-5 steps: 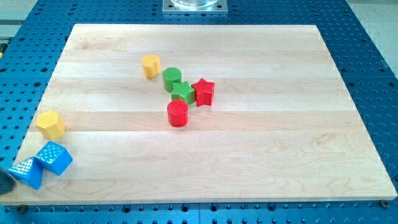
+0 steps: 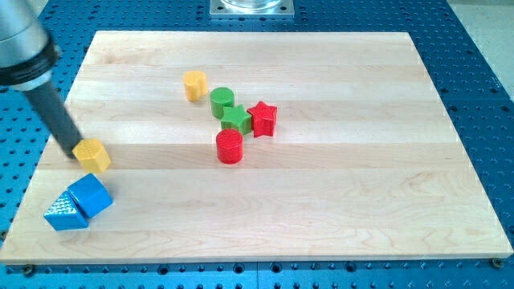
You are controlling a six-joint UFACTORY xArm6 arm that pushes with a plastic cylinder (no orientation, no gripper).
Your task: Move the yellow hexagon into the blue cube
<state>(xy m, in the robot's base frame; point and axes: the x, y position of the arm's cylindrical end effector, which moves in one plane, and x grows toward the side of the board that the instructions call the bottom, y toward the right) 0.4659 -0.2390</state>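
Observation:
The yellow hexagon (image 2: 92, 154) lies near the board's left edge. My tip (image 2: 71, 150) touches its left side; the dark rod slants up to the view's top left. The blue cube (image 2: 89, 195) sits just below the hexagon, a small gap apart. A blue triangular block (image 2: 63, 214) touches the cube's left side near the board's bottom-left corner.
A yellow cylinder (image 2: 194, 84) sits at upper centre. A green cylinder (image 2: 222, 103), a green star (image 2: 236, 120), a red star (image 2: 263, 119) and a red cylinder (image 2: 230, 147) cluster mid-board. The wooden board (image 2: 337, 193) lies on a blue perforated table.
The rod has come into view at the left. The yellow hexagon has shifted right, and the blue cube and triangle have shifted right too.

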